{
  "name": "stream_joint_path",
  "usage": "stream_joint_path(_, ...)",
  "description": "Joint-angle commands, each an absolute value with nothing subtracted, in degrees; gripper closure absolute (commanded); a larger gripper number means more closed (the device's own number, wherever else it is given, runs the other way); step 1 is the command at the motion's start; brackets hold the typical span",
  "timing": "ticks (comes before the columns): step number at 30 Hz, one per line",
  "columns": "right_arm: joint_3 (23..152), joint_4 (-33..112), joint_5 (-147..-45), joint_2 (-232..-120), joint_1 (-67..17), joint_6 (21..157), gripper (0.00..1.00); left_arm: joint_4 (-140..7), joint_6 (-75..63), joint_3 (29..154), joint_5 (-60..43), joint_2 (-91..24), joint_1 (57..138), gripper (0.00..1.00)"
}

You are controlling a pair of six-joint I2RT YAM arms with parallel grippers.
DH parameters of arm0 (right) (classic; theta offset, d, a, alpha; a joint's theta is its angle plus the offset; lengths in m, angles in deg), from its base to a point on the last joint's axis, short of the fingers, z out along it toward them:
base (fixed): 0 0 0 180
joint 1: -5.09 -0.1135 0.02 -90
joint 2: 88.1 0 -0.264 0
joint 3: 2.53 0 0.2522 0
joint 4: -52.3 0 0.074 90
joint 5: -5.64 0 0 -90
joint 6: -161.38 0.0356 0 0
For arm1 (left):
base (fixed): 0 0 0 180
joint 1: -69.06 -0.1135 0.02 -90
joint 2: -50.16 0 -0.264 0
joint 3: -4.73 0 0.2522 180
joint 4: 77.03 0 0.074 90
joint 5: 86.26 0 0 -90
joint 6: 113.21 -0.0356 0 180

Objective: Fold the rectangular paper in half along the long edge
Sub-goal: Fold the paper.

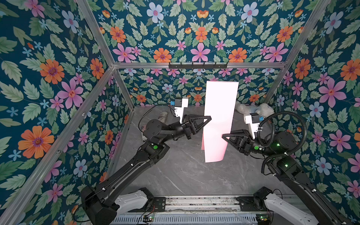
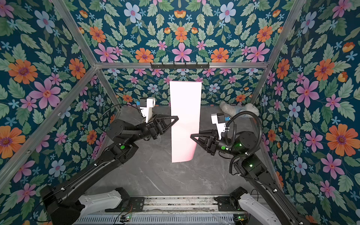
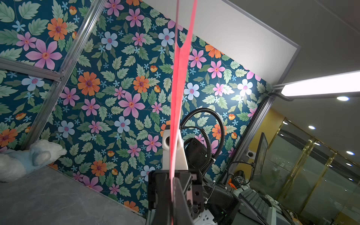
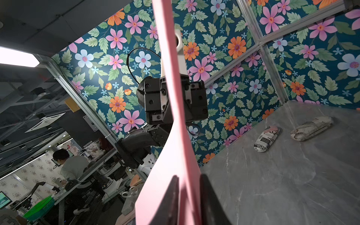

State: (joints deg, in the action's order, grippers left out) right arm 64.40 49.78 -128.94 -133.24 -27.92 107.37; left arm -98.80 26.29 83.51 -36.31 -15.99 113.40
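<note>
Right gripper (image 1: 224, 136): black fingers closing on the right edge of the thin light-pink rectangular paper sheet (image 1: 220, 109).
Left gripper (image 1: 208, 118): farther back, pinching the sheet's left edge.
Sheet: doubled, standing raised between both grippers over the grey marble tabletop (image 1: 185, 175).

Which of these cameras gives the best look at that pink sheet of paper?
A top view: the pink paper appears whole there, face on; both top views show this. The left wrist view sees only its thin edge; the right wrist view shows a slanted band, ends cut off.
</note>
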Motion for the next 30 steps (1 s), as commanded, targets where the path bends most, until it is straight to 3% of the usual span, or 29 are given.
stream_joint_path(1, 63.4, 52.7, -130.9, -132.5, -28.0, 108.0, 1.00, -100.1, 25.9, 84.1, -36.2, -16.2, 113.4, 1.00)
stream_joint_path(2, 63.2, 52.8, -130.9, -132.2, -28.0, 108.3, 0.91, -100.2, 26.0, 84.1, -36.2, -16.3, 113.3, 1.00)
stream_joint_path(3, 62.9, 52.9, -131.1, -132.0, -28.0, 108.3, 0.90, -100.4, 26.1, 84.3, -36.2, -16.5, 113.4, 1.00)
stream_joint_path(5, 61.8, 54.3, -131.7, -131.2, -28.0, 109.0, 1.00, -100.7, 26.2, 84.6, -36.2, -16.7, 113.4, 1.00)
stream_joint_path(7, 61.1, 55.1, -132.5, -130.7, -28.0, 109.5, 1.00, -100.8, 26.2, 84.8, -36.3, -16.9, 113.4, 1.00)
stream_joint_path(8, 61.0, 55.2, -132.5, -130.6, -28.0, 109.7, 0.95, -100.9, 26.3, 84.9, -36.3, -17.0, 113.4, 1.00)
stream_joint_path(9, 60.9, 55.1, -132.5, -130.4, -28.0, 109.8, 0.79, -100.9, 26.3, 85.0, -36.4, -17.1, 113.4, 1.00)
stream_joint_path(10, 60.8, 55.3, -133.1, -130.4, -28.0, 109.8, 0.78, -101.0, 26.4, 85.2, -36.4, -17.2, 113.3, 1.00)
stream_joint_path(12, 60.5, 55.5, -133.6, -130.0, -28.0, 109.9, 1.00, -101.1, 26.4, 85.5, -36.4, -17.3, 113.4, 1.00)
stream_joint_path(14, 60.1, 55.4, -134.1, -129.6, -28.0, 109.9, 1.00, -101.1, 26.5, 85.6, -36.4, -17.5, 113.4, 1.00)
stream_joint_path(15, 60.2, 55.0, -133.8, -129.5, -28.0, 109.9, 0.96, -101.1, 26.4, 85.8, -36.4, -17.6, 113.3, 1.00)
stream_joint_path(16, 60.5, 53.7, -133.4, -129.4, -28.0, 109.2, 0.85, -101.1, 26.6, 85.9, -36.4, -17.6, 113.4, 1.00)
stream_joint_path(17, 60.6, 53.0, -133.4, -129.2, -28.0, 108.7, 0.88, -101.1, 26.6, 86.0, -36.5, -17.7, 113.3, 1.00)
stream_joint_path(18, 60.5, 53.0, -133.4, -128.9, -28.0, 108.6, 1.00, -101.2, 26.6, 86.1, -36.5, -17.7, 113.4, 1.00)
stream_joint_path(21, 60.1, 52.9, -134.1, -128.4, -28.0, 108.8, 1.00, -101.1, 26.6, 86.5, -36.7, -18.0, 113.4, 1.00)
stream_joint_path(22, 60.3, 52.1, -133.6, -128.4, -28.0, 108.5, 0.96, -101.2, 26.6, 86.6, -36.7, -18.0, 113.3, 1.00)
stream_joint_path(23, 60.4, 51.0, -133.5, -128.4, -28.0, 108.0, 0.80, -101.2, 26.6, 86.6, -36.7, -18.2, 113.4, 1.00)
stream_joint_path(24, 60.2, 50.9, -134.0, -128.4, -28.0, 107.9, 0.84, -101.2, 26.6, 86.8, -36.7, -18.3, 113.4, 1.00)
stream_joint_path(25, 60.0, 50.9, -134.3, -128.4, -28.0, 107.9, 0.99, -101.2, 26.6, 86.9, -36.7, -18.3, 113.4, 1.00)
stream_joint_path(28, 59.4, 50.7, -134.7, -128.2, -28.0, 108.1, 1.00, -101.3, 26.6, 87.2, -36.8, -18.5, 113.4, 1.00)
stream_joint_path(29, 59.5, 50.0, -134.3, -128.1, -28.0, 107.8, 0.86, -101.3, 26.7, 87.3, -36.9, -18.6, 113.4, 1.00)
stream_joint_path(30, 59.3, 49.9, -134.5, -127.9, -28.0, 107.5, 0.91, -101.3, 26.7, 87.4, -36.9, -18.7, 113.4, 1.00)
